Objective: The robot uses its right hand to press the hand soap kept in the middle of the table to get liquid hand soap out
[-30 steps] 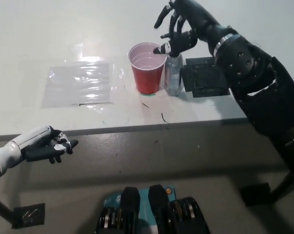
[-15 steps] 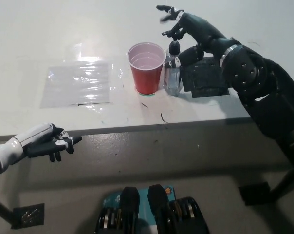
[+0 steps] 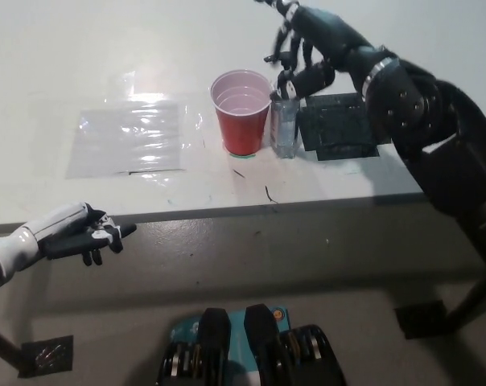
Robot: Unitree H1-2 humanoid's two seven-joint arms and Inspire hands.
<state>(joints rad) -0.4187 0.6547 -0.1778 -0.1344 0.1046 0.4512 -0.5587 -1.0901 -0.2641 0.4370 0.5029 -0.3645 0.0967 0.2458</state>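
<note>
Soap dispenser of clear plastic with a black pump [image 3: 286,129], upright mid-table on the white tabletop [image 3: 106,56], touching a red plastic cup [image 3: 242,112], just beside a black square mat [image 3: 339,129]. Black right hand [image 3: 307,56] at the pump, fingers curled in around it. White left hand [image 3: 78,236] below the table's near edge, fingers loosely parted, empty.

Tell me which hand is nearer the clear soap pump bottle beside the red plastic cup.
Right. The black right hand is right at the clear soap pump bottle; the white left hand rests far off, below the table edge at lower left.
</note>
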